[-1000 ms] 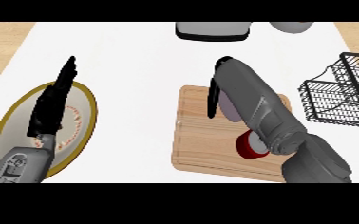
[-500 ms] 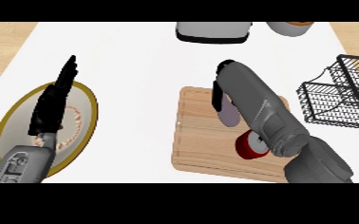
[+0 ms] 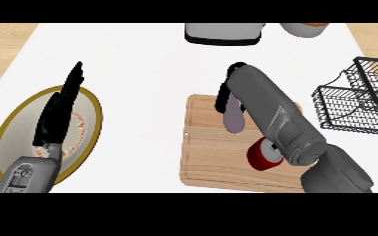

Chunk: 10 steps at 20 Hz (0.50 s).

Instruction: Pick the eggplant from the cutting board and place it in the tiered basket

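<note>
A: State of the right robot hand [image 3: 221, 99]?
B: Fingers curled round the eggplant [image 3: 234, 121] at its far end, over the cutting board [image 3: 214, 165], mid-table [image 3: 133, 60]. Can't tell if it's lifted.
A: Basket?
B: The tiered basket [image 3: 341, 105] is at the right edge, apart from the eggplant. The left robot hand [image 3: 55, 120] is straight-fingered over the plate [image 3: 85, 125] at the left edge.

Eggplant on cutting board, tiered basket off to the right.
Eggplant [image 3: 234, 116]: dull purple, elongated, lengthwise toward the view's top, over the board's upper middle; its upper end and right side are hidden, and contact with the board is unclear. Cutting board [image 3: 214, 162]: light wood, rounded corners, flat on the white tabletop [image 3: 133, 55]. Tiered basket [image 3: 345, 105]: black wire, upright, just right of the board, cut off by the view's edge.
</note>
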Each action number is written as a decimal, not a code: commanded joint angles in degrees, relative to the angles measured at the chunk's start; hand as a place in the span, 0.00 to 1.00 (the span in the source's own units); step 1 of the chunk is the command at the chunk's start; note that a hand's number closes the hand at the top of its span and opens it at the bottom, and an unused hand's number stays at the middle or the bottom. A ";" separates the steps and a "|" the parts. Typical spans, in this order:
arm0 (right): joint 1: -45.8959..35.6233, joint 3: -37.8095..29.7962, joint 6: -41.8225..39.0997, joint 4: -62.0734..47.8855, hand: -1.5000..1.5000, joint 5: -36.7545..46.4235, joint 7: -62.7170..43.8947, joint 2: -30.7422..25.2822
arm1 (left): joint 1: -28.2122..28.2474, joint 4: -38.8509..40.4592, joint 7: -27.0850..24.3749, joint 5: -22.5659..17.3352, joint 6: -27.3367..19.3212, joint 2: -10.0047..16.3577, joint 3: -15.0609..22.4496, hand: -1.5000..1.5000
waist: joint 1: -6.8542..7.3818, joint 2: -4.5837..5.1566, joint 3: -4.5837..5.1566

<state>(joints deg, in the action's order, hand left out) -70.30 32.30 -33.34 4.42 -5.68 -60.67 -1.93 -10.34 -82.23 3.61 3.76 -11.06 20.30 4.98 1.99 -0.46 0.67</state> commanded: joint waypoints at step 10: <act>-0.79 4.06 30.58 24.91 1.00 8.85 24.54 -0.27 | 6.12 1.38 0.69 -0.26 -1.82 0.29 -2.91 0.50 | -8.19 -3.94 -0.99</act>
<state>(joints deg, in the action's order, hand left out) -70.88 36.19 -12.95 22.20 1.15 -42.27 -0.94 -6.00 -81.27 3.97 3.52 -11.91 20.86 2.71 -3.59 -3.31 -0.09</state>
